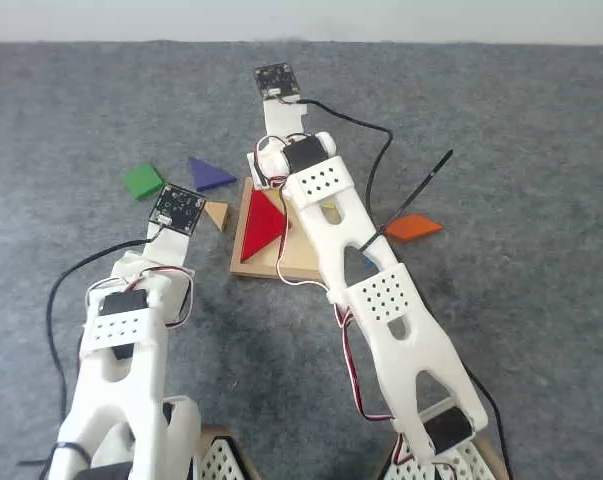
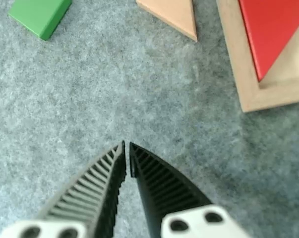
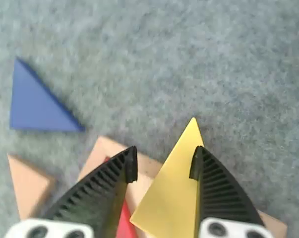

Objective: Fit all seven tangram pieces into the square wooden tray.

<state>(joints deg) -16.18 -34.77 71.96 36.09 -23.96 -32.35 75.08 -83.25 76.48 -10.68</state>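
Right wrist view: we see the right gripper (image 3: 164,158) spread around the yellow triangle (image 3: 174,198), which touches one finger, over the wooden tray (image 3: 100,150) edge. Our left gripper (image 2: 127,148) sits pinched together above carpet (image 2: 114,89), beside tray.

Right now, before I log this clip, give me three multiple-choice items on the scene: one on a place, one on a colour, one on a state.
1. Where does the red triangle lie?
A outside the tray
B in the wooden tray
C in a gripper

2. What colour is the triangle nearest the green piece?
A blue
B white
C black

3. The left gripper is:
A wide open
B shut, empty
C holding a piece

Answers: B, it sits inside the rim. A, the blue triangle lies next to it. B, it is closed on nothing.
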